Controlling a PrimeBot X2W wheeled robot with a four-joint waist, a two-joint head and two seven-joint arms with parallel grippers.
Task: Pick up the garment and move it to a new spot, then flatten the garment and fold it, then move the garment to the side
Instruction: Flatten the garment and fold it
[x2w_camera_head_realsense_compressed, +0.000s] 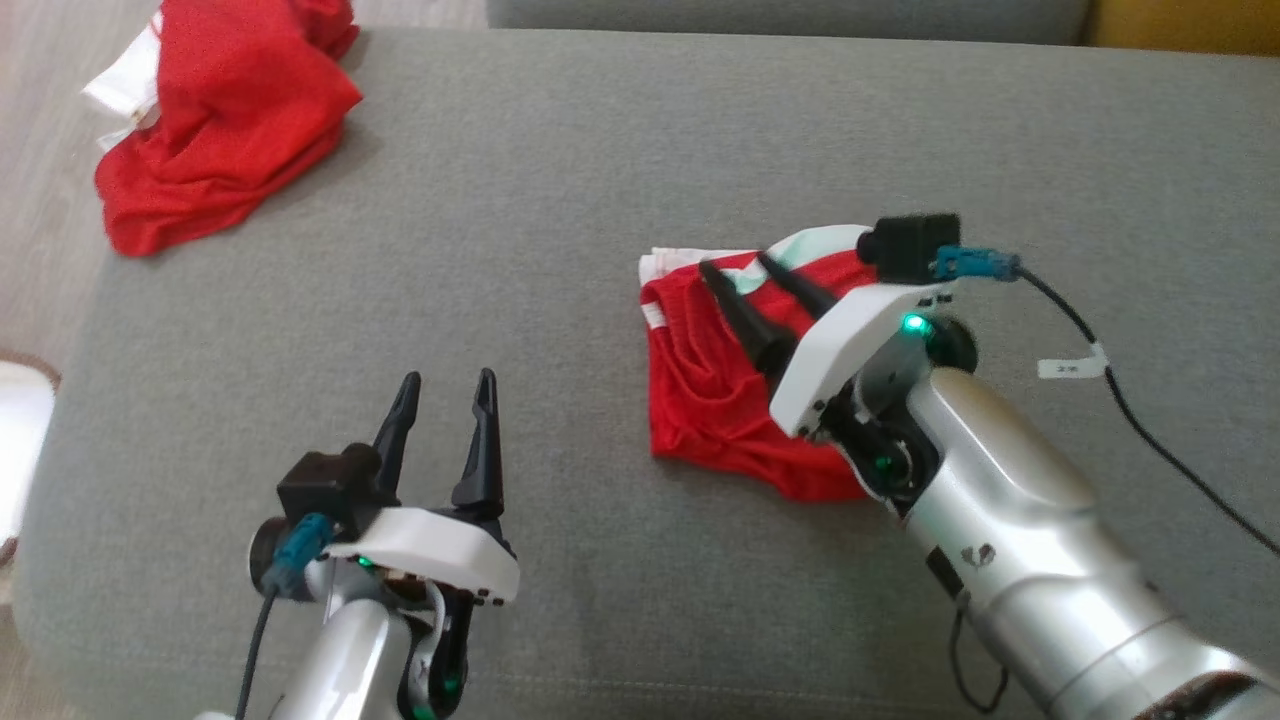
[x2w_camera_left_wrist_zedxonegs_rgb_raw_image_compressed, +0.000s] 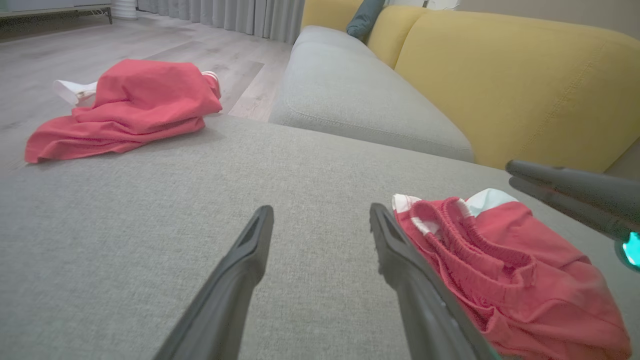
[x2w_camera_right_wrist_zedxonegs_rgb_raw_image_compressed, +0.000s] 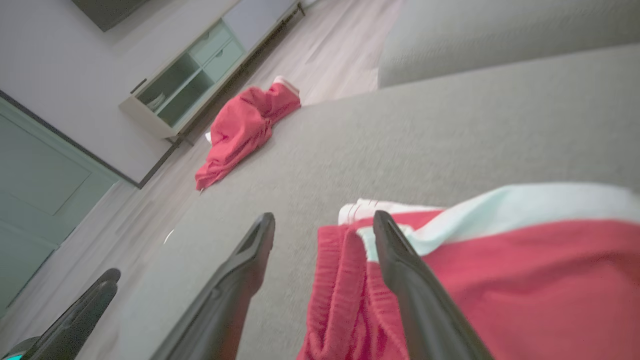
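Note:
The garment (x2w_camera_head_realsense_compressed: 710, 400) is a folded red piece with white trim, lying right of centre on the grey cushion (x2w_camera_head_realsense_compressed: 560, 200). My right gripper (x2w_camera_head_realsense_compressed: 737, 263) stands open over its far left part, holding nothing. In the right wrist view the gripper (x2w_camera_right_wrist_zedxonegs_rgb_raw_image_compressed: 324, 217) has one finger above the red cloth (x2w_camera_right_wrist_zedxonegs_rgb_raw_image_compressed: 525, 280) and the other above bare cushion. My left gripper (x2w_camera_head_realsense_compressed: 447, 380) is open and empty near the front, to the left of the garment. In the left wrist view the gripper (x2w_camera_left_wrist_zedxonegs_rgb_raw_image_compressed: 320, 209) has the garment (x2w_camera_left_wrist_zedxonegs_rgb_raw_image_compressed: 525, 280) just to its right.
A second red garment (x2w_camera_head_realsense_compressed: 220, 120) lies crumpled at the cushion's far left corner, partly over the edge. Beyond the cushion are a grey sofa seat (x2w_camera_left_wrist_zedxonegs_rgb_raw_image_compressed: 360, 100) and a yellow backrest (x2w_camera_left_wrist_zedxonegs_rgb_raw_image_compressed: 500, 85). Wooden floor (x2w_camera_left_wrist_zedxonegs_rgb_raw_image_compressed: 125, 40) runs along the left. A black cable (x2w_camera_head_realsense_compressed: 1150, 420) trails from my right wrist.

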